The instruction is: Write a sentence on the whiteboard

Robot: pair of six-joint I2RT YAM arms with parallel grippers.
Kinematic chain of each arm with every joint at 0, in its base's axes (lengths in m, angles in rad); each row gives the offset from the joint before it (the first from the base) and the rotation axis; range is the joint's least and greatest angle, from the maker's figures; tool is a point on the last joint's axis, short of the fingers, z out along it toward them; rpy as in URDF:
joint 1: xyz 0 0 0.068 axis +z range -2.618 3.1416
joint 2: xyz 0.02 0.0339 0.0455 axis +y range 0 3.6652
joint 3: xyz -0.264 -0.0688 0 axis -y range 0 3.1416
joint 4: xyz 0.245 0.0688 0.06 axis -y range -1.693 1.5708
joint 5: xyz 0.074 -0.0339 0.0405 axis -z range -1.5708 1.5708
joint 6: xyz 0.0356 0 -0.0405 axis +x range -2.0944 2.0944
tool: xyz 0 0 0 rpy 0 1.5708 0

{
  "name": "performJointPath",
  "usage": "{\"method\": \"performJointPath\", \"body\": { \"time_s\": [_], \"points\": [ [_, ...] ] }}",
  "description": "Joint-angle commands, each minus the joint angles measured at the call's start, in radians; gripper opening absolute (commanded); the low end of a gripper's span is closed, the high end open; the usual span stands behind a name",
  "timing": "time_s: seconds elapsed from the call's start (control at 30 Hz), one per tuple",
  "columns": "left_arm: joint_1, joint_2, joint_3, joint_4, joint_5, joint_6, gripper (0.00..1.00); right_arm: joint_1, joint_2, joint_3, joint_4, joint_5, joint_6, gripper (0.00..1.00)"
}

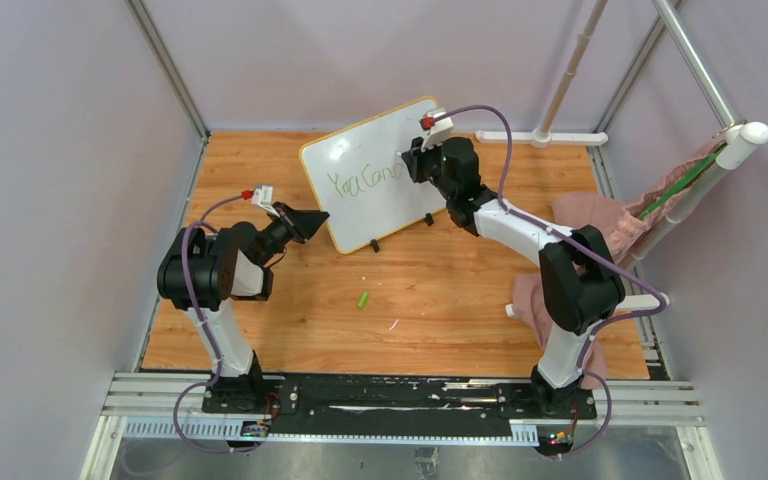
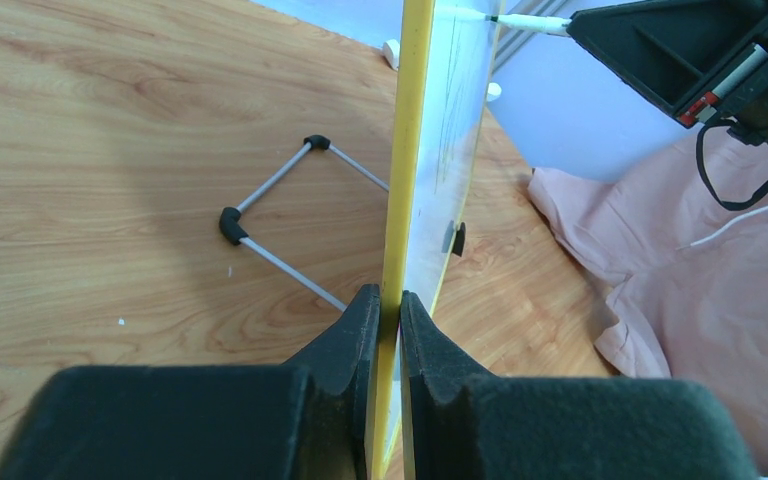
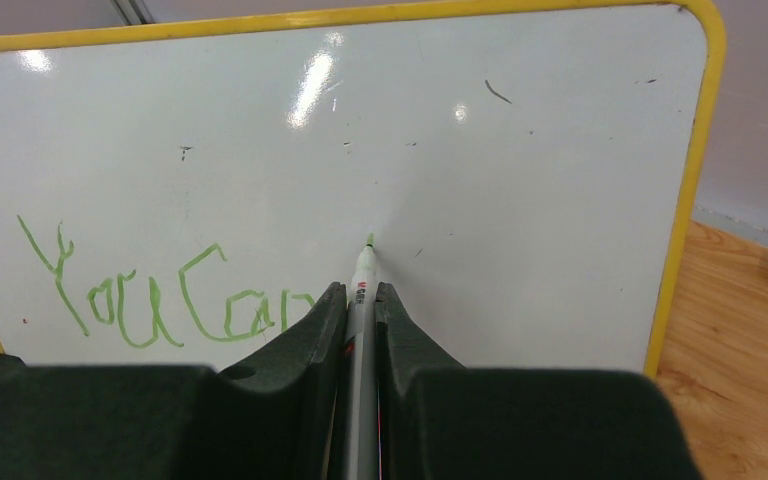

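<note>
Green sentence (image 3: 160, 300) unfinished | whiteboard (image 1: 380, 140) clamped by left gripper (image 2: 388, 298) | marker (image 3: 364, 268) clamped by right gripper (image 3: 360, 292) | risk: whiteboard tipped by marker pressure

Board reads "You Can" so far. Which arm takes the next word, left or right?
Right. The right gripper is shut on the marker, tip at the whiteboard just past the sentence. The left gripper is clamped on the board's yellow rim, steadying it, and holds no pen.
</note>
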Motion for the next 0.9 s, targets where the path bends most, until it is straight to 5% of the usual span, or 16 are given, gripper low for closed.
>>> {"method": "performJointPath", "body": {
  "time_s": [0.0,0.87],
  "points": [
    [-0.014,0.024,0.001,0.025,-0.006,0.018,0.0,-0.015,0.012,0.022,0.006,0.001,0.0,0.0],
    [-0.014,0.023,0.001,0.026,-0.008,0.018,0.0,-0.02,-0.051,-0.139,0.054,0.034,0.016,0.0]
  ]
}}
